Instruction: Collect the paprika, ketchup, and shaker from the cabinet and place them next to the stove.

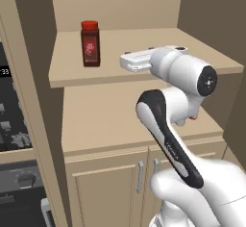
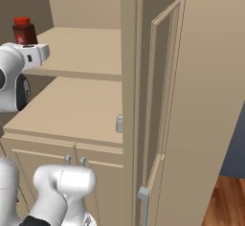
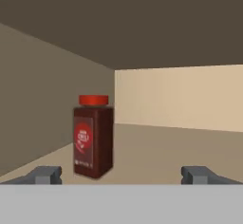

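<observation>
The paprika (image 1: pixel 90 43) (image 2: pixel 24 30) (image 3: pixel 93 137), a dark jar with a red cap, stands upright on the cabinet's upper shelf (image 1: pixel 139 38). My gripper (image 3: pixel 122 175) is open at shelf height, a short way in front of the jar and holding nothing. In the hand view the jar sits left of the midline between the fingertips (image 3: pixel 45 174). The shaker (image 2: pixel 119 123) stands on the lower shelf (image 1: pixel 105 120), half hidden by the cabinet's side wall. A red sliver (image 1: pixel 192 118) behind my arm on that shelf may be the ketchup. The stove is out of view.
Two small doors with bar handles (image 1: pixel 140 175) close the cabinet's base. A dark oven panel (image 1: pixel 9 115) stands to the left of the cabinet. On the right a tall door (image 2: pixel 165 76) stands beside the shelves, with wood floor (image 2: pixel 225 201) beyond.
</observation>
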### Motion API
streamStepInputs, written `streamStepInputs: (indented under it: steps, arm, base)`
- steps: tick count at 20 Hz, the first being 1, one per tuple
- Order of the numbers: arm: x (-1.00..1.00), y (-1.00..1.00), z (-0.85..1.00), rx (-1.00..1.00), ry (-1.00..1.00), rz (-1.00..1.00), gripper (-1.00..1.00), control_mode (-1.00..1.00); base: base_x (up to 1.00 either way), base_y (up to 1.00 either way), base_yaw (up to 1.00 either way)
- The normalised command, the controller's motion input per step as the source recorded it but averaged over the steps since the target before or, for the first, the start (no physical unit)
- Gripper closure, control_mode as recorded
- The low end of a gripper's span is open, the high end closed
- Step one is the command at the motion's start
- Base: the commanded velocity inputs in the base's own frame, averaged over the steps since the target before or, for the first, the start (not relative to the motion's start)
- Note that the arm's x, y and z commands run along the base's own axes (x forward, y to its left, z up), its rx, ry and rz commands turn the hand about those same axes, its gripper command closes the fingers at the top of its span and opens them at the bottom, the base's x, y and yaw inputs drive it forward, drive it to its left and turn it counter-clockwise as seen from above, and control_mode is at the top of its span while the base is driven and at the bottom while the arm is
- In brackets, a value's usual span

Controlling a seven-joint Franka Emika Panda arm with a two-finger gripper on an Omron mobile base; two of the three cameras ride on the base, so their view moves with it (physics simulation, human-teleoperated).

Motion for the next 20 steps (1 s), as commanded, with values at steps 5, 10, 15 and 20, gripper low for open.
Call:
streamStepInputs:
  steps: [5, 10, 15, 20]
  arm:
    - [0.08, 0.0, 0.0, 0.0, -0.01, 0.26, -1.0, -1.0]
    - [0.07, 0.0, 0.0, 0.0, 0.0, 0.1, -1.0, -1.0]
    - [0.21, 0.0, 0.0, 0.01, 0.0, 0.08, -1.0, -1.0]
    - [0.24, 0.0, 0.0, 0.01, 0.0, 0.07, -1.0, -1.0]
  base:
    - [0.0, 0.0, 0.0]
    - [0.0, 0.0, 0.0]
    - [0.0, 0.0, 0.0]
    - [0.0, 0.0, 0.0]
